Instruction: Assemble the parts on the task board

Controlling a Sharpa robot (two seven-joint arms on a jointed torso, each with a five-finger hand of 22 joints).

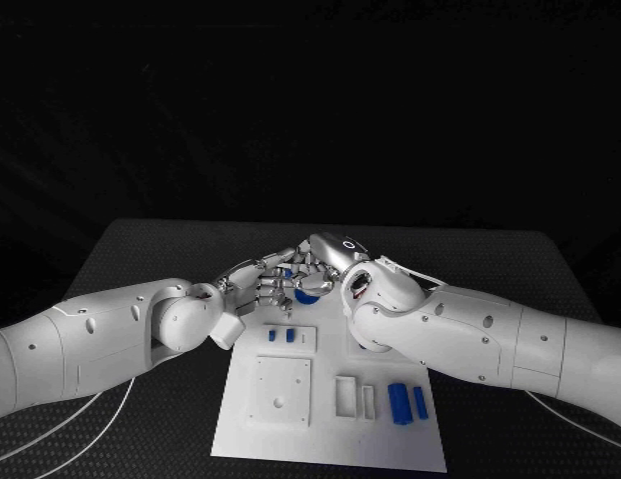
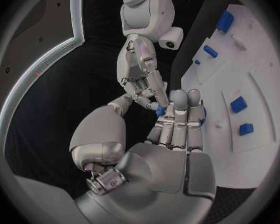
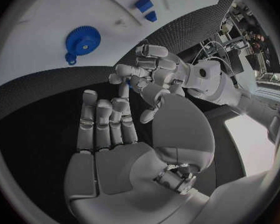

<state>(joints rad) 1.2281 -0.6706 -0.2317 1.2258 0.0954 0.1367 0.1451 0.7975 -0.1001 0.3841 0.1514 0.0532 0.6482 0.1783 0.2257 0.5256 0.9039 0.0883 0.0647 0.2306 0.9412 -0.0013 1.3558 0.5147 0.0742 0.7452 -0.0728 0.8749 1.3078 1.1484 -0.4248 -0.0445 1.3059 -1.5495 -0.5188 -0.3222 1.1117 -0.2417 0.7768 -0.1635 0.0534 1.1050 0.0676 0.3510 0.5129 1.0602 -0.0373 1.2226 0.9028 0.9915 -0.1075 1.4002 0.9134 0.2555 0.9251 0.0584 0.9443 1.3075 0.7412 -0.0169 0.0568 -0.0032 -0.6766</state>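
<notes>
Silver fingers of the left hand (image 1: 265, 282) and right hand (image 1: 325, 261) meet at the task board's (image 1: 332, 439) twelve o'clock edge, together pinching a small blue part (image 3: 125, 86), with blue pegs (image 1: 408, 403) lying at five o'clock.

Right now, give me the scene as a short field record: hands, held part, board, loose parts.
left hand: meets the right hand above the board's far end, fingers on a small blue part
right hand: fingertips at the same part; which hand holds it, cannot tell
task board: white, table centre
blue gear: on the board
blue pegs: lying at the board's near right
</notes>
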